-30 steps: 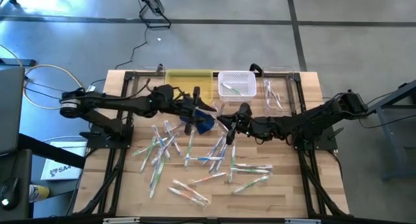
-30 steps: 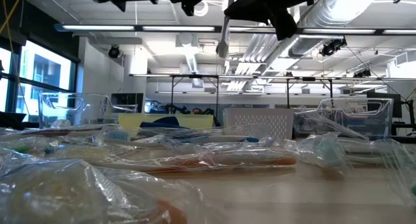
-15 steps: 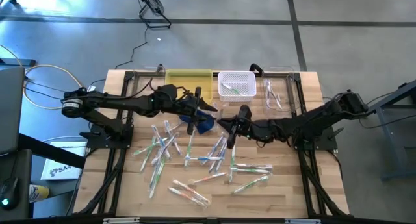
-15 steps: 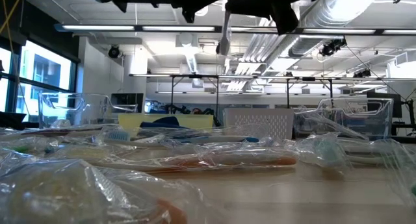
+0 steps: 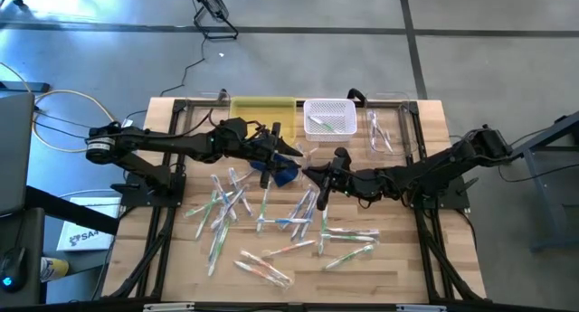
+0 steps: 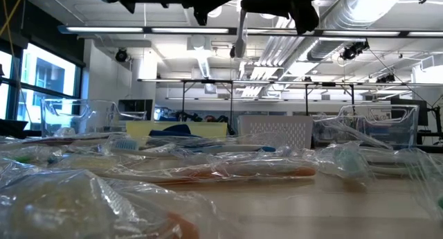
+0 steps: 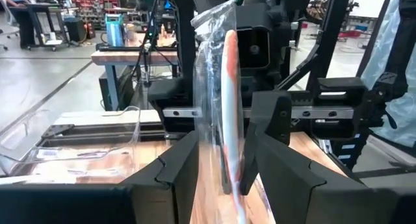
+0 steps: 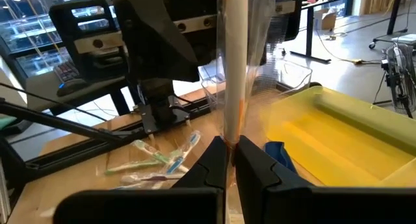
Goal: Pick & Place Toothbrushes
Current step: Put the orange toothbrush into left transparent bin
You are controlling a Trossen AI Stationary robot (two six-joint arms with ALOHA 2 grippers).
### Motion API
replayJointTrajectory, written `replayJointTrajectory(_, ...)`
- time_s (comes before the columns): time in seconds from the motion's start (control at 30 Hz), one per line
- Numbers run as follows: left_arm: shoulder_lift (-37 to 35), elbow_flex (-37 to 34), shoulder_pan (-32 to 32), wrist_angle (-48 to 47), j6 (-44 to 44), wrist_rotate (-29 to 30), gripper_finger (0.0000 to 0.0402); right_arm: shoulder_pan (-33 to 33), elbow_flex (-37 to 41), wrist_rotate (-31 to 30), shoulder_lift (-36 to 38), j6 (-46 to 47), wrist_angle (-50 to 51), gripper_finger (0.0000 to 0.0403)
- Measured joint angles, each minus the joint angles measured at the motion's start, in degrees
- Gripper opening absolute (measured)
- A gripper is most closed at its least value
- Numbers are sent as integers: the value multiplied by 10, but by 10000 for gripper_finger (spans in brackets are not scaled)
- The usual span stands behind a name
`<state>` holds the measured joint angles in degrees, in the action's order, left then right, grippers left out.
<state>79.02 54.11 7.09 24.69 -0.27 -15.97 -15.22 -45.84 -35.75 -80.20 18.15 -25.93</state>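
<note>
The two grippers meet above the middle of the wooden table (image 5: 398, 258), just in front of the yellow tray (image 5: 262, 113), and little open room is left between them. The left gripper (image 7: 221, 175) has its fingers partly apart around a clear plastic wrapper (image 7: 211, 74) that stands upright between them, with an orange-and-white toothbrush (image 7: 231, 113) inside. The right gripper (image 8: 232, 160) is pinched tight on the middle of the same wrapped brush, which stands upright in its fingertips. A dark blue pouch (image 5: 285, 172) lies just beside the left gripper, in front of the yellow tray.

To the right of the yellow tray sits a white basket (image 5: 328, 102) with one brush in it, and right of that a clear bin (image 5: 380, 131). The scattered toothbrushes (image 5: 271, 222), each in crinkled clear wrap with green, blue, pink or orange accents, cover the table's middle and front, well in front of the yellow tray. Behind the table the low view shows a bright workshop with ceiling strip lights (image 6: 173, 30).
</note>
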Motion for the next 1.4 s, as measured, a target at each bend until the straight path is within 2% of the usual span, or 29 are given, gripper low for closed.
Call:
replayJointTrajectory(0.27,31,2,-1,27,-2,-9,148,0,0,-2,0,0,0,5)
replayJointTrajectory(0.47,63,34,-9,28,-11,-30,148,0,0,-2,0,0,1,5)
replayJointTrajectory(0.77,64,49,-7,23,4,-30,145,0,0,-3,0,1,4,5)
replayJointTrajectory(0.87,64,49,-7,23,4,-30,128,0,0,-3,0,1,4,5)
replayJointTrajectory(1.17,64,49,-7,23,1,-15,29,0,0,-3,0,-2,5,5)
replayJointTrajectory(1.4,64,49,-7,23,1,-15,28,0,0,0,0,-2,6,5)
